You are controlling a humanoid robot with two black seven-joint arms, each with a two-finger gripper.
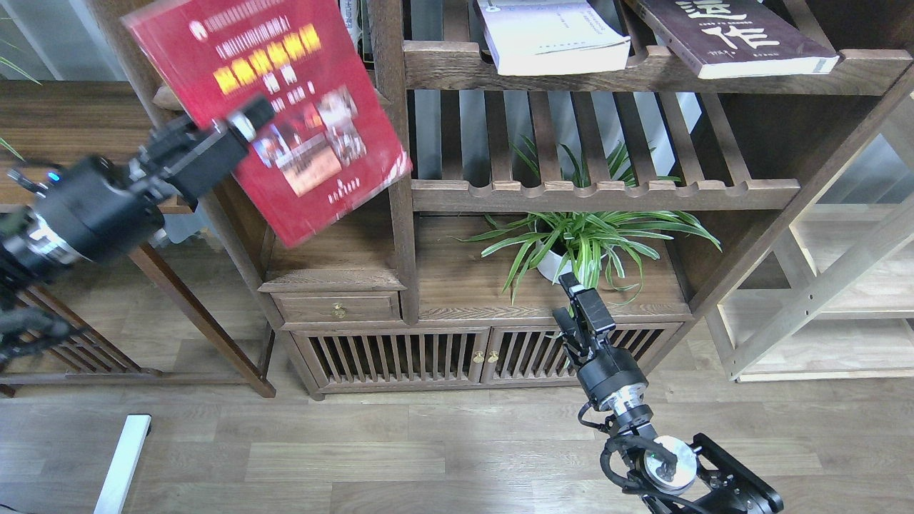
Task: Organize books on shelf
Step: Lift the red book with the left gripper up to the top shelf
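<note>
left gripper [246, 125] clamps glossy red book [285, 107] | right gripper [575, 300] fingers: cannot tell | slatted walnut shelf [607, 193]

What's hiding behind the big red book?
The red book, held up by the left hand, covers part of the shelf and most upright books. What else sits there is hidden.

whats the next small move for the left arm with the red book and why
Probably carry it up and right toward the upright books on the upper left board. The left gripper is clamped on the red book, which is tilted in the air in front of the shelf. The right gripper is empty and low, so it can't help.
</note>
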